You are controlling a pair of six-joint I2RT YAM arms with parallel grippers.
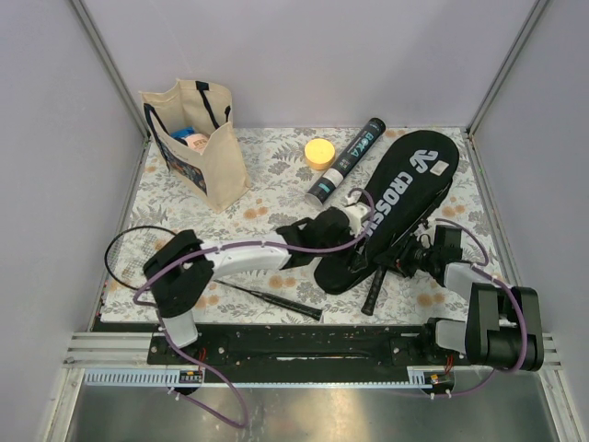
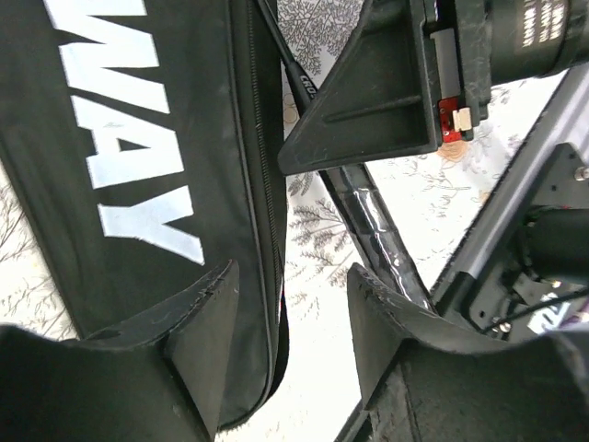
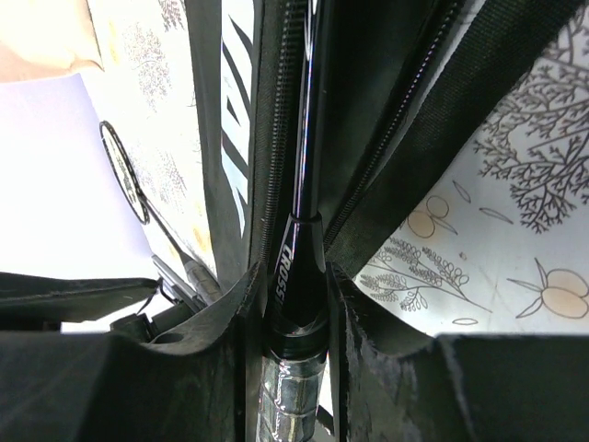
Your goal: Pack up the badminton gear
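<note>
The black "CROSSWAY" cover lies at the right, its narrow end toward me. My right gripper is shut on a black racket at the cone above its grip; the shaft runs into the cover's zipped opening, and the grip sticks out toward me. My left gripper is open, its jaws on either side of the cover's lower edge, touching nothing. A second racket lies on the mat at the left. The black lettered tube lies beside the cover. No shuttlecocks show.
A beige tote bag with dark handles stands at the back left. A round yellow lid-like object sits next to the tube. The right gripper's body hangs close to my left fingers. Walls enclose the floral mat.
</note>
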